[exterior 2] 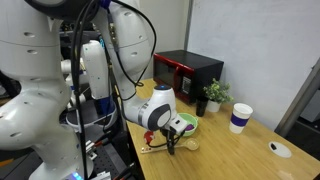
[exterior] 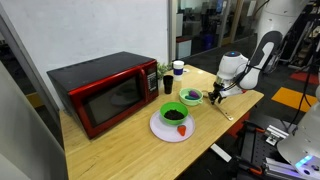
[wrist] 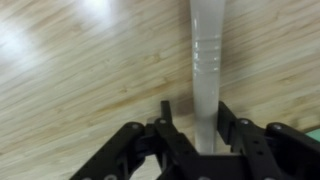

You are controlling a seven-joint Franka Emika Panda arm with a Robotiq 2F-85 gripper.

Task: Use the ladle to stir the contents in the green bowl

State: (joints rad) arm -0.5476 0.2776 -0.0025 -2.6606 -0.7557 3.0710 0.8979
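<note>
Robotics lab: several white robot arms (exterior 2: 30,95), microwave (exterior: 105,93) on wooden bench (exterior: 130,152)

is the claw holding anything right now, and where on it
The ladle lies on the table with its handle between the fingers of the claw. They stand close on both sides, but they do not clamp it yet.

Bright, even room light. In my wrist view, glare whitens the table (wrist: 30,40) toward eleven o'clock, and the ladle (wrist: 207,60) blurs pale at twelve.
</note>
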